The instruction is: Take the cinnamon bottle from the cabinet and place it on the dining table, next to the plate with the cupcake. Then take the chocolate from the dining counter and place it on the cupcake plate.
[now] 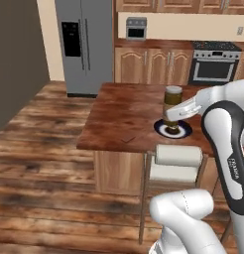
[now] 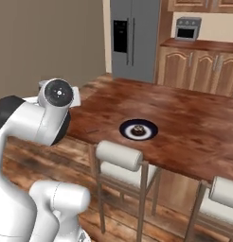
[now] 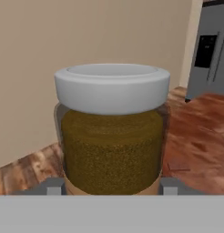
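The white arm rises from the base, bends at a dark elbow and reaches out level over the bench (image 1: 124, 119), its forearm pointing toward the middle of the top. The tool (image 1: 169, 118) is clamped on the cinnamon bottle (image 1: 172, 105), gripping it low on its body, and the jar stands upright in the grasp. In the hand view the cinnamon bottle (image 3: 112, 132) sits close between the two fingertips (image 3: 54, 185), its pale lid on top and brown powder showing through the glass.

From the left base view the bottle is held above the bench, in front of the dark plate (image 1: 184, 131). The plate (image 2: 147, 133) lies near the bench's front edge with the small cupcake (image 2: 138, 130) at its middle. A thin chocolate (image 1: 127, 140) bar lies flat on the bench to the plate's left, near the front edge. A padded stool (image 1: 176, 161) stands against that edge.
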